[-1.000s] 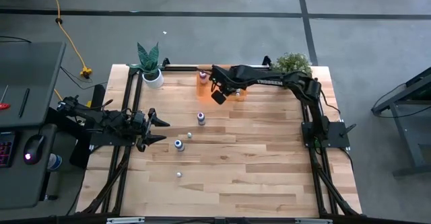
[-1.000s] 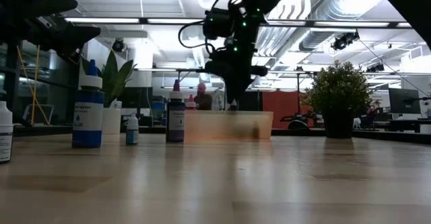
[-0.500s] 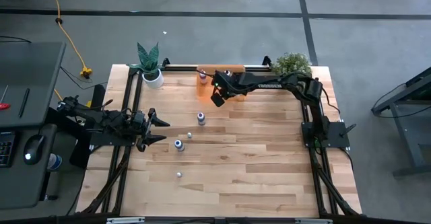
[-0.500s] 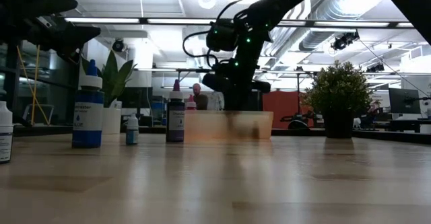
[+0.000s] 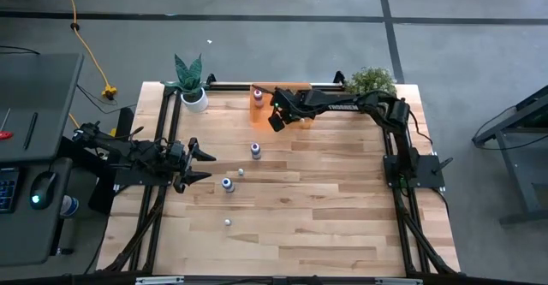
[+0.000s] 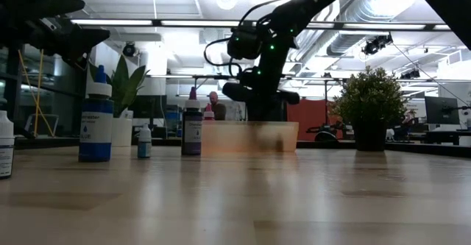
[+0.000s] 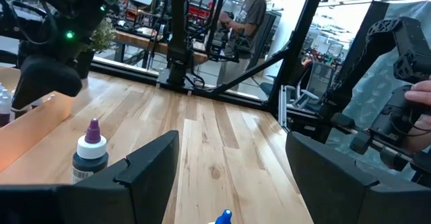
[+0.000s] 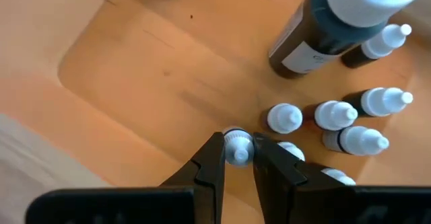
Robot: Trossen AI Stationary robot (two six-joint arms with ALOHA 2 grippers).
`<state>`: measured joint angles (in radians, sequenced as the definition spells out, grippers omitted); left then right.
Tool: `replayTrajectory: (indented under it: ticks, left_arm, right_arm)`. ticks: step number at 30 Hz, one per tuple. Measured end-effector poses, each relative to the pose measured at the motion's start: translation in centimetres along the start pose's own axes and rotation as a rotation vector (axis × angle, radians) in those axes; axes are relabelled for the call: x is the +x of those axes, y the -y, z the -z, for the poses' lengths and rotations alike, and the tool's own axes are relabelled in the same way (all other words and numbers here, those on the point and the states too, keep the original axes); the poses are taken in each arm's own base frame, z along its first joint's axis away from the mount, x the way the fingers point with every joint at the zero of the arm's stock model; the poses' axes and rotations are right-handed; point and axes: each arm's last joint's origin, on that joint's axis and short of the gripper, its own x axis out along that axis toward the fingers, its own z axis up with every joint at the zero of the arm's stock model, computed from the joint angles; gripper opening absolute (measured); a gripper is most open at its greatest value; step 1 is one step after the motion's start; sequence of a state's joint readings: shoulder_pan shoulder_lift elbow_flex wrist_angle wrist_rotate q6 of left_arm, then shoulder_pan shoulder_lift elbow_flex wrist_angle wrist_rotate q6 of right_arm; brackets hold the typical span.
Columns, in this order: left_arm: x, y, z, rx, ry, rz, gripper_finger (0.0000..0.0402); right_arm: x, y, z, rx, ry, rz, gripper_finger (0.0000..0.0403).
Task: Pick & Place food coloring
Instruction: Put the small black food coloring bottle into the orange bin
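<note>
So this was the drop-off step. The right gripper hung over the translucent orange plastic bin at the far edge of the pale wooden worktop, fingers pinching a tiny white-capped dropper bottle by its cap. Right beside it in the bin stood a cluster of similar small droppers and one bigger dark bottle. Next move, I'd guess: lower it into the free spot, let go, then head back. Still out on the worktop were a dark purple-tipped bottle, a blue-bodied bottle and a couple of tiny ones. The left gripper waited at the left edge, fingers spread.
</note>
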<state>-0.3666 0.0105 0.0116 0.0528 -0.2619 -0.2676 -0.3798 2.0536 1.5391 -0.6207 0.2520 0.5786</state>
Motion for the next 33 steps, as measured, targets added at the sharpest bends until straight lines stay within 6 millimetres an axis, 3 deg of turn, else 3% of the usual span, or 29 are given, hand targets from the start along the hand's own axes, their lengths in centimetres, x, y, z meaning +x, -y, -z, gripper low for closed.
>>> replayTrajectory:
  ticks: [33]
  left_arm:
    - [0.0,0.0,0.0,0.0,0.0,0.0,0.0271]
  right_arm:
    - [0.09,0.17,0.23,0.017,-0.02,0.022,0.0073]
